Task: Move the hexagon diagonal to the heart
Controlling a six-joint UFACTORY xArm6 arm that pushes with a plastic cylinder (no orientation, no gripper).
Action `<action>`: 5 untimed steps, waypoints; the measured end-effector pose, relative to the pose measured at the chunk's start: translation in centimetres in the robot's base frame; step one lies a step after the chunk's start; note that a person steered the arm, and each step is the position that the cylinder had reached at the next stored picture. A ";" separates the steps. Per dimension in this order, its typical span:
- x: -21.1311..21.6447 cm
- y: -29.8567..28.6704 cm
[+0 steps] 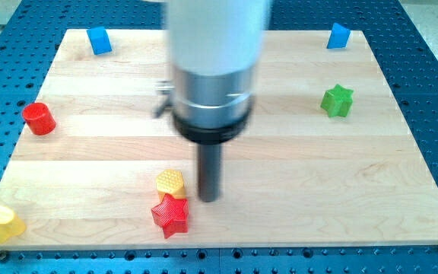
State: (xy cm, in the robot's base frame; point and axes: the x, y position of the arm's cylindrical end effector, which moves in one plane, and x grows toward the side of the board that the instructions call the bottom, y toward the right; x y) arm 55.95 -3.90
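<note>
A yellow hexagon block (170, 183) lies near the view's bottom, left of centre, touching a red star block (171, 215) just below it. A yellow heart block (1, 224) sits at the board's bottom-left corner. My tip (210, 199) is just to the right of the yellow hexagon, a small gap away, level with the seam between the hexagon and the red star. The arm's white and grey body fills the upper middle of the view and hides the board behind it.
A red cylinder (39, 119) stands at the left edge. Blue blocks sit at the top left (99, 40) and top right (339, 36). A green star (337, 100) is at the right. The wooden board (318, 175) lies on a blue perforated table.
</note>
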 end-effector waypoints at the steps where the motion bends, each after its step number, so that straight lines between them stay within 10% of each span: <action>1: -1.2 -6.5; 5: -6.4 -12.1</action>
State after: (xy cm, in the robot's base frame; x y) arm 49.55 -16.01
